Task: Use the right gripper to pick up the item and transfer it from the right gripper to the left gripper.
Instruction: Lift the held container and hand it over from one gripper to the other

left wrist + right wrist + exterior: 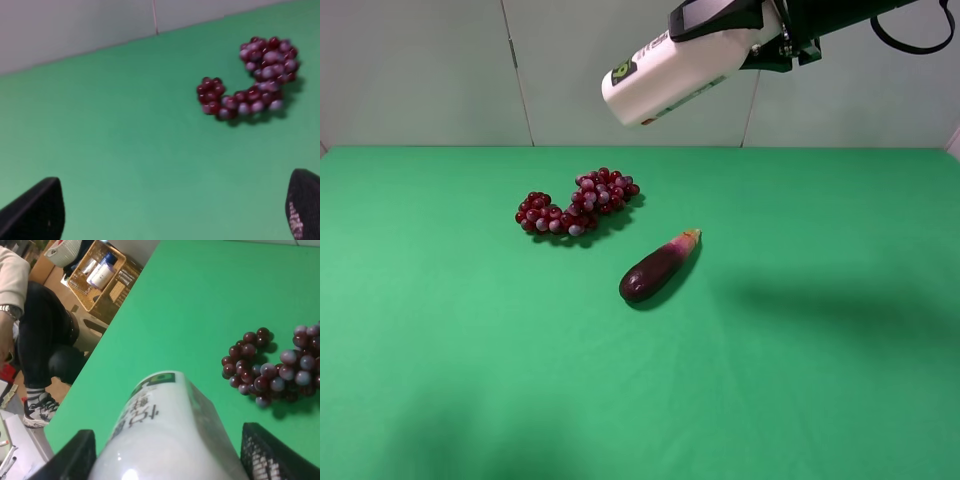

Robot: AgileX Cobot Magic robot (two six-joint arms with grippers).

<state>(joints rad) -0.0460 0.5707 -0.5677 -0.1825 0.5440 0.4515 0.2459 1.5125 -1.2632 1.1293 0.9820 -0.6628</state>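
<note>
Two black fingers of the right gripper [725, 25] pinch the item [670, 75], a white bottle. It hangs high above the green table [820, 350], tilted, its free end dipping toward the left. Down on the table, well below it, lie the grape bunch [582, 203] and, near that, the eggplant [658, 268]. And the left gripper [170, 212] is open high above the table, nothing between its tips.

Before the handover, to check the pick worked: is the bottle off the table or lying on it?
Off it: the right gripper holds the bottle tipped sideways in the air, clear of the table.
</note>
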